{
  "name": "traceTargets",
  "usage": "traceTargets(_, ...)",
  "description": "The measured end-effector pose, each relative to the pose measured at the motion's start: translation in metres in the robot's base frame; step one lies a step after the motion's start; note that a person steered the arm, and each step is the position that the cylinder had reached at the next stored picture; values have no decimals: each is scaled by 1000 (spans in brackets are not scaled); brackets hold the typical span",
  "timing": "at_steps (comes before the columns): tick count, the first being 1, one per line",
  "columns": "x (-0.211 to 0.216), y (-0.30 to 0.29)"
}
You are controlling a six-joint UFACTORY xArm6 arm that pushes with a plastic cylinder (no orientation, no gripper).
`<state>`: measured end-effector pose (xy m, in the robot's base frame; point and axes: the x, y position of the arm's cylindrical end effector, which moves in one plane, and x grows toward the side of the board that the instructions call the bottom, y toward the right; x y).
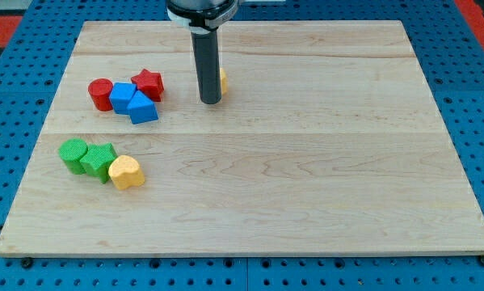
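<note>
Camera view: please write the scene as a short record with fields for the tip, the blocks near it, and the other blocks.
Tip: my tip rests on the wooden board, near the view's top.
Nearest block: yellow block, mostly hidden behind the rod, on its right; contact cannot be told.
Left cluster: red cylinder, blue cube, blue triangular block, red star.
Lower left: green cylinder, green block, yellow heart.

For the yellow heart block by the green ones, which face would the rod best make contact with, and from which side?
No hand here, only a push with my tip. The yellow heart block touches the green blocks on its left, so that side is blocked. Its right, top and bottom faces look free. The rounded right face, approached from the view's right, probably gives the most open contact. My tip now sits far off, beside another yellow block.
</note>
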<state>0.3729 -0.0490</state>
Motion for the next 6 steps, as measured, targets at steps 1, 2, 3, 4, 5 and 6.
traceTargets(1, -35, 7)
traceTargets(2, -67, 59)
traceTargets(3, -110, 64)
traceTargets(4, -87, -18)
traceTargets(5, -14, -31)
traceTargets(6, 13, -19)
